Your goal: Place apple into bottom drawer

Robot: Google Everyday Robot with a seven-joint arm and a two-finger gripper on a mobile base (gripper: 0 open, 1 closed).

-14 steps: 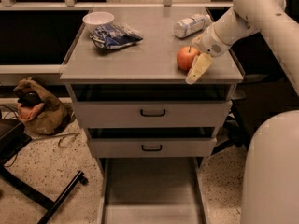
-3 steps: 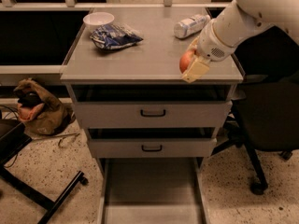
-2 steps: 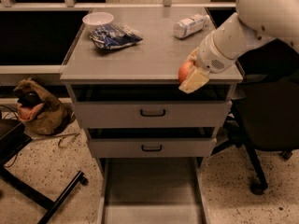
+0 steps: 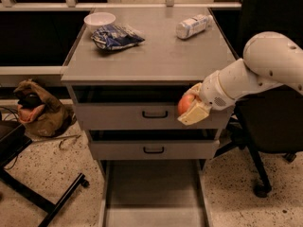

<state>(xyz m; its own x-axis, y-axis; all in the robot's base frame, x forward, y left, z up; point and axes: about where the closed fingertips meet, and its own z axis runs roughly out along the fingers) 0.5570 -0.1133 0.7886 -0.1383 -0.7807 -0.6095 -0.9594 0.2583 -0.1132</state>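
My gripper (image 4: 191, 107) is shut on the red-orange apple (image 4: 185, 103) and holds it in the air in front of the cabinet, level with the top drawer's front, right of its black handle. The cream fingers wrap the apple from the right and below, so only its left side shows. The bottom drawer (image 4: 154, 193) is pulled open below, a long grey tray with a bare floor and thin side walls. The apple hangs above the drawer's right rear part.
On the cabinet top (image 4: 156, 56) lie a white bowl (image 4: 99, 20), a blue snack bag (image 4: 115, 36) and a white plastic bottle (image 4: 193, 26). A brown bag (image 4: 38, 110) sits on the floor at left. A black chair base (image 4: 258, 174) stands at right, another (image 4: 42, 197) at lower left.
My gripper has carried the apple off the cabinet top's front right edge and down, to in front of the top drawer. The arm has swung lower and to the right.
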